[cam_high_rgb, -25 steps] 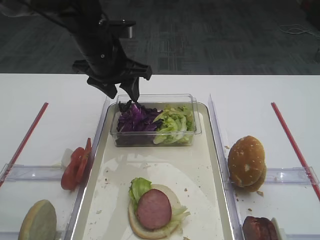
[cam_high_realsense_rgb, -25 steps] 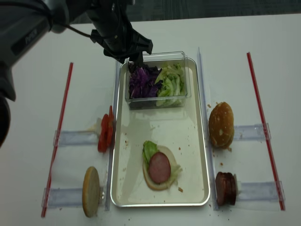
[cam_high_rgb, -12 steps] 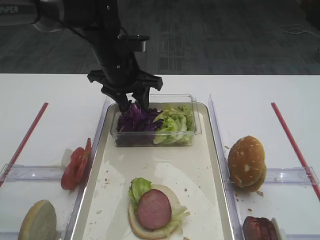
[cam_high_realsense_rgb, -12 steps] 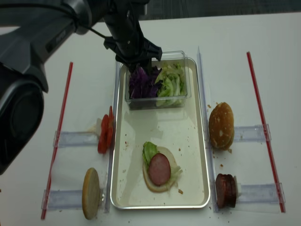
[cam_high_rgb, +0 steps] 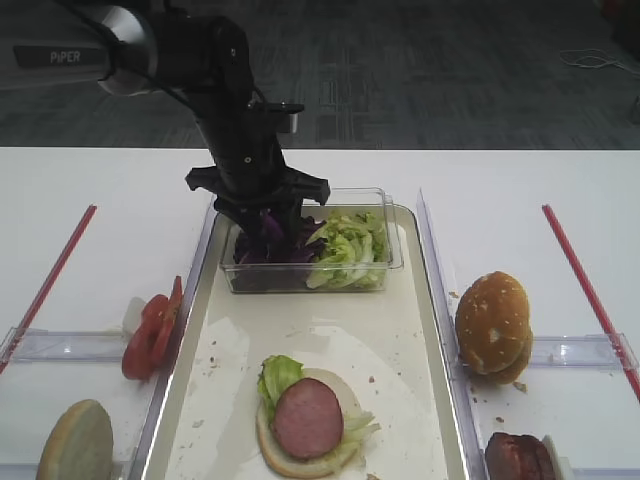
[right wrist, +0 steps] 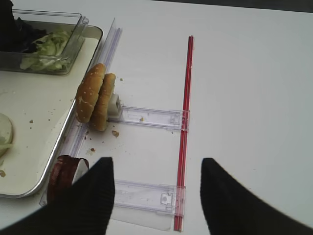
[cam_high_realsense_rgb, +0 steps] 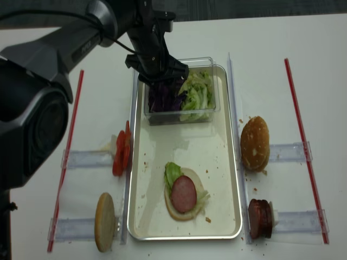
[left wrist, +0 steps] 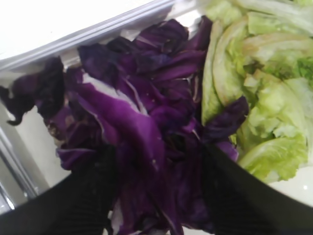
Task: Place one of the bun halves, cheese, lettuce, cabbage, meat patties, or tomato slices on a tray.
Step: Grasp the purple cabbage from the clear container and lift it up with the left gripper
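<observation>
Clear tub [cam_high_rgb: 395,255], 2 red strips [cam_high_realsense_rgb: 301,141]

one long cream tray [cam_high_realsense_rgb: 230,179] with silvery rims sits on one white counter [cam_high_realsense_rgb: 303,65]. one clear plastic tub [cam_high_realsense_rgb: 209,111] stands at its far end, holding one heap of purple cabbage [cam_high_realsense_rgb: 161,100] and one heap of pale green lettuce [cam_high_realsense_rgb: 196,97].

bun halves: four by my count. one lies open-faced [cam_high_realsense_rgb: 185,212] on the tray, two stand together [cam_high_realsense_rgb: 255,143] on the right, one pale one [cam_high_realsense_rgb: 104,221] stands on the left.

meat patties: one on the open bun [cam_high_realsense_rgb: 184,193], and a small stack [cam_high_realsense_rgb: 260,218] on the right, number unclear.

one cluster of tomato slices [cam_high_realsense_rgb: 121,153], count hard to tell. one lettuce leaf [cam_high_realsense_rgb: 172,173] under the patty.

two red strips [cam_high_realsense_rgb: 301,141], four clear holders [cam_high_realsense_rgb: 84,158].
</observation>
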Tool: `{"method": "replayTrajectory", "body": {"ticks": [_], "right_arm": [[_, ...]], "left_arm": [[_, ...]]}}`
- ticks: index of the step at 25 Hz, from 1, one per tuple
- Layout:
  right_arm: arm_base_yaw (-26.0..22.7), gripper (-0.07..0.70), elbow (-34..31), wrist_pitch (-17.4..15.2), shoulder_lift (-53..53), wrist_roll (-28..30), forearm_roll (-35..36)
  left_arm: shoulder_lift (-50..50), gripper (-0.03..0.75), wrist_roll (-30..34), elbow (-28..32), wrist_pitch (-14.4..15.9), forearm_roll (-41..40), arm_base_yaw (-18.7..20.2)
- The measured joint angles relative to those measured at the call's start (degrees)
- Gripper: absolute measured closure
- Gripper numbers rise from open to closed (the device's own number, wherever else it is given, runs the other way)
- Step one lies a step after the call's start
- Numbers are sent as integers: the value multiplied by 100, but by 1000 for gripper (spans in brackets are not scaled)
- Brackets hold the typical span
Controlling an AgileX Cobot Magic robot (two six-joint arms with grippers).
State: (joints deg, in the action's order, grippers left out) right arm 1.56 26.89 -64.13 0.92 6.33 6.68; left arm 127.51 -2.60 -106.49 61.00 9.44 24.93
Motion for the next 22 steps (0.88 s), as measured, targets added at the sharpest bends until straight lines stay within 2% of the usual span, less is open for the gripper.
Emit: {"method": "replayTrajectory", "body": {"ticks": [10,22], "right_arm": [[0,226,0,0,0,-20,-10],[0,226,0,0,0,-20,-10]], "left_arm": [[150,337,0,-46,-31,-17,0],[164,496,0,-70,-44,-178,0]]}}
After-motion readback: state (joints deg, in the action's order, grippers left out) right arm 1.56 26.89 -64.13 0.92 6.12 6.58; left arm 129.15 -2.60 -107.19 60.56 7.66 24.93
